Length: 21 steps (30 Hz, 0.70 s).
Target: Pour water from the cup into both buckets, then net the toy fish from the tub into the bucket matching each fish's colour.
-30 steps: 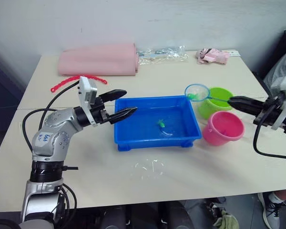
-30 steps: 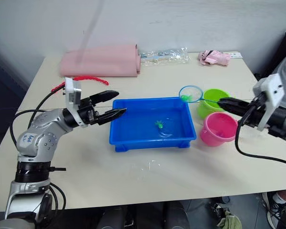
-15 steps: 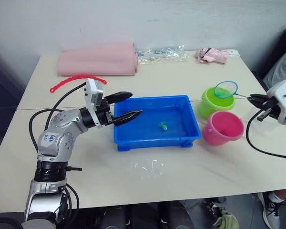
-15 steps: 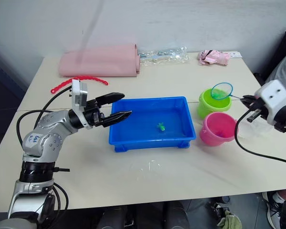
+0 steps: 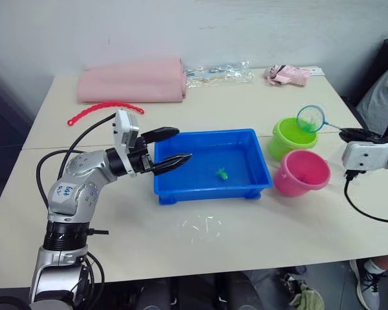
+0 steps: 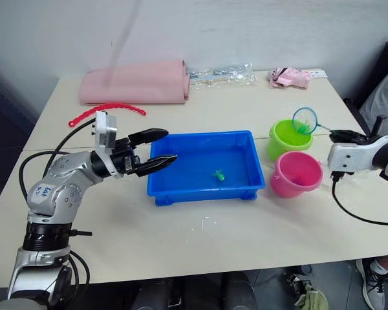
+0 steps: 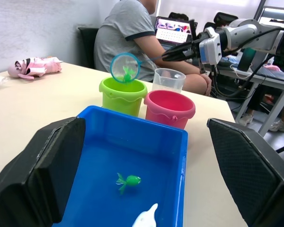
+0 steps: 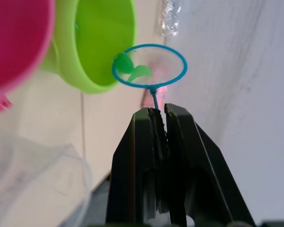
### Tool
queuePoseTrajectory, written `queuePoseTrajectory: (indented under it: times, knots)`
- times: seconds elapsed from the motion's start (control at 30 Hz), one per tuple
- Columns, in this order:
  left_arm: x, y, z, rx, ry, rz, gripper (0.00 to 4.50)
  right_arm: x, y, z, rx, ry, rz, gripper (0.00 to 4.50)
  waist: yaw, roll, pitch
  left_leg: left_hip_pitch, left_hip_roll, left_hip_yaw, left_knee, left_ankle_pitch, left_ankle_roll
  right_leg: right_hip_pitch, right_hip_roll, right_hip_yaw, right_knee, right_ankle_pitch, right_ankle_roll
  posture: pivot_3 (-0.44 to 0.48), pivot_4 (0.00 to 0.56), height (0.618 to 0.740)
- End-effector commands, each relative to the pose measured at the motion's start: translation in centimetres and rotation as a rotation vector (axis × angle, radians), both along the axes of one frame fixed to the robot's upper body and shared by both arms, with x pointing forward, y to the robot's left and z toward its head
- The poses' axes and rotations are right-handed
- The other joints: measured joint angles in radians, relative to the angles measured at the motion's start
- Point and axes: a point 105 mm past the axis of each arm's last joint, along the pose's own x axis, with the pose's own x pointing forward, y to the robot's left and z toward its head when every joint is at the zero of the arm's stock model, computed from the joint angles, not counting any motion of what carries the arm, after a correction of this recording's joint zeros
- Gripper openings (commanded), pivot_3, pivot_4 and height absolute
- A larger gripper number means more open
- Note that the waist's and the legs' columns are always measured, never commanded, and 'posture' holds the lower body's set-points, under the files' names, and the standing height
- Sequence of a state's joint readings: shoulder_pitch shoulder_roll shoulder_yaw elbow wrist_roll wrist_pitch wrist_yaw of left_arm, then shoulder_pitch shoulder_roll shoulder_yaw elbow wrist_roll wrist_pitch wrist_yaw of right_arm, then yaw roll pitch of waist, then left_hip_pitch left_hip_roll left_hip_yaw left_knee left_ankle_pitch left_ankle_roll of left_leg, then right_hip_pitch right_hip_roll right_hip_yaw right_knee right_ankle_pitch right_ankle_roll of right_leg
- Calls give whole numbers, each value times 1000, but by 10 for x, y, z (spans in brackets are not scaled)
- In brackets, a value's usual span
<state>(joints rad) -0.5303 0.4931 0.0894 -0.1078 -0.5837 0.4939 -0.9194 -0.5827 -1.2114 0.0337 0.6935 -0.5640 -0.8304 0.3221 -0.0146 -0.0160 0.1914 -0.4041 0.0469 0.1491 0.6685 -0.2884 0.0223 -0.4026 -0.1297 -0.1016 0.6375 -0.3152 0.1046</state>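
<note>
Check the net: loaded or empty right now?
Loaded. A green toy fish sits in the mesh of the net, which the right gripper holds by its handle over the green bucket.

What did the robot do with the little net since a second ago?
The right gripper, shut on the net with a green fish inside, carried it from the tub's corner over the green bucket and tilted it. The left gripper, tub, pink bucket stayed put.

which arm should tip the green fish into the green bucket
Right. The right gripper is shut on the net, with a green fish in its mesh, held above the green bucket. The left gripper is open over the tub's near end, far from the buckets.
</note>
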Motion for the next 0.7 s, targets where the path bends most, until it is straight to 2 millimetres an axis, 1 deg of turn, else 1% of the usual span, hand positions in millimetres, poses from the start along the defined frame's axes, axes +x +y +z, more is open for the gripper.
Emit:
queuePoseTrajectory:
  times: [0.03,0.07,0.13,0.23,0.3,0.4,0.43,0.47,0.5,0.57,0.6,0.63,0.67,0.7]
  knots:
    - [-4,0,7,13,-47,-13,4477,-4,3,10,-173,-89,59,0,-2,0,0,0,0,0,0,0,0,0,0,0,0,0,0,0,150,740]
    - [-4,0,6,13,-46,-14,4477,-3,-2,8,-169,-81,39,0,-3,0,0,0,0,0,0,0,0,0,0,0,0,0,0,0,150,740]
    - [-4,-1,6,11,-45,-18,4477,-4,1,5,-210,-90,73,0,-5,0,0,0,0,0,0,0,0,0,0,0,0,0,0,0,150,740]
    - [-3,-3,6,13,-46,-24,4477,-2,1,0,-209,-86,79,0,-14,0,0,0,0,0,0,0,-1,0,0,0,0,0,0,0,150,740]
    - [-3,-3,6,16,-49,-26,4477,1,0,3,-221,-113,75,0,-14,0,0,0,0,0,0,0,-1,0,0,0,0,0,0,0,150,740]
    - [-2,-2,6,19,-51,-25,4477,1,2,13,-188,-154,89,0,-15,0,0,0,0,0,-1,1,-1,0,0,0,0,0,0,0,150,740]
    - [-3,0,5,25,-54,-26,4477,2,5,18,-107,-164,93,0,-15,0,0,0,0,0,-1,1,-1,0,1,0,0,0,0,0,150,740]
    - [-4,1,5,33,-59,-30,4477,2,12,21,-32,-155,120,0,-15,0,0,0,0,0,-1,1,-1,0,1,0,0,0,0,0,150,740]
    - [-7,3,6,36,-69,-40,4477,3,24,23,91,-121,156,0,-15,0,0,0,0,0,-1,1,-1,0,1,0,0,0,0,0,150,740]
    - [-11,7,9,39,-88,-59,4477,3,46,25,271,-24,224,0,-18,0,0,0,0,0,-1,1,-1,0,1,0,0,0,0,0,150,740]
    - [-12,10,10,45,-98,-65,4477,3,55,29,337,16,254,0,-21,0,0,1,1,-1,-1,1,-1,1,2,0,-1,0,0,0,150,740]
    - [-12,13,12,50,-109,-66,4477,4,63,33,413,81,268,0,-20,0,0,4,1,-1,-2,1,-1,5,3,0,-2,0,0,0,150,740]
    - [-13,17,13,56,-124,-65,4477,2,75,36,489,164,308,0,-19,1,1,5,1,-2,-2,0,-1,6,3,0,-1,0,0,0,150,740]
    - [-13,21,14,63,-136,-62,4477,-1,85,39,525,224,348,0,-15,1,1,5,1,-2,-1,0,-1,6,2,0,-1,0,0,0,150,740]
